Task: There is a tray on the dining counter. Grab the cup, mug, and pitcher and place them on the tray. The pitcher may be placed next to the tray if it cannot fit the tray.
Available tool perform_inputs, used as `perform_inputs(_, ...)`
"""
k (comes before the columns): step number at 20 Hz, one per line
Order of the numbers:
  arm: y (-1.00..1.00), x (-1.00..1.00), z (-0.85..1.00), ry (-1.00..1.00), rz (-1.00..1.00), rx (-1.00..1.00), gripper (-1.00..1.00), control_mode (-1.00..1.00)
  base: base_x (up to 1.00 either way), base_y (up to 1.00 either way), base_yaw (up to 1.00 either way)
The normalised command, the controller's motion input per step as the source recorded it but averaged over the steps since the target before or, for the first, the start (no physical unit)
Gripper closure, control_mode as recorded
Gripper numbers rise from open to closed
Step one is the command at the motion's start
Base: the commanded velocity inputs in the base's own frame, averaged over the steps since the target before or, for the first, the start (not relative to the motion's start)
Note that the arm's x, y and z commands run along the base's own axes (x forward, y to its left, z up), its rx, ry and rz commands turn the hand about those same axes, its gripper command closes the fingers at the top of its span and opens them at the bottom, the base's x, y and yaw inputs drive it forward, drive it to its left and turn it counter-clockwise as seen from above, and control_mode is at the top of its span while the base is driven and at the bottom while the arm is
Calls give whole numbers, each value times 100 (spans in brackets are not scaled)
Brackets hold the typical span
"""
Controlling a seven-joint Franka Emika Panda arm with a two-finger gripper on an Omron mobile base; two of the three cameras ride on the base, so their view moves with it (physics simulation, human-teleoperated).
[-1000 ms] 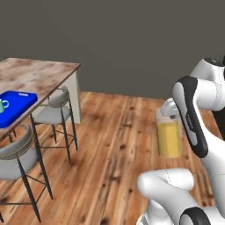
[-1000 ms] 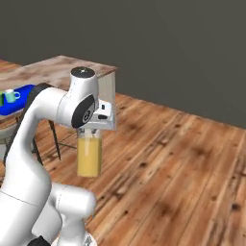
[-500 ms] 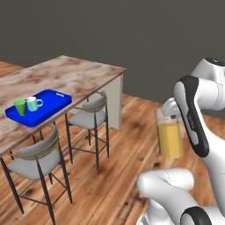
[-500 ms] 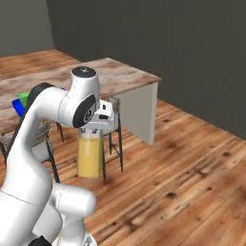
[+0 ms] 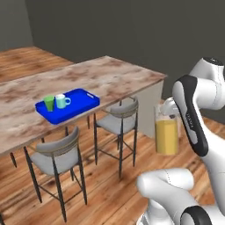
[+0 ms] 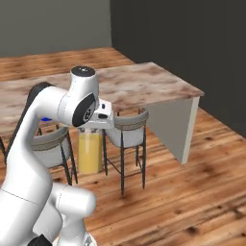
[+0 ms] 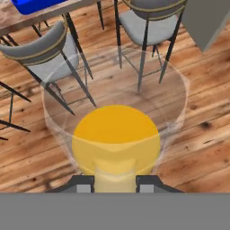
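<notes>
Glass-walled pitcher, cylindrical and part-filled with orange-yellow liquid, hung clamped in pincer over plank floor. Best kept upright, carried slowly, lifted above marbled bench edge. Toward ten o'clock in left base view: glossy blue tray, rounded corners, bearing green tapered cup and teal mug, bare space at its right end.

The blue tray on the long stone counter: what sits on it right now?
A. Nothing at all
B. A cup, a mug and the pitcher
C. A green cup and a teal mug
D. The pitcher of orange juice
C: the green cup and teal mug stand side by side on the tray, while the pitcher hangs in the gripper above the wooden floor.
</notes>
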Motion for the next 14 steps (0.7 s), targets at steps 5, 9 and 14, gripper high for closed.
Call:
perform_inputs(5,0,0,0,0,0,0,100,100,35,-39,40)
perform_inputs(9,0,0,0,0,0,0,100,100,21,-36,34)
perform_inputs(14,0,0,0,0,0,0,100,100,26,-36,35)
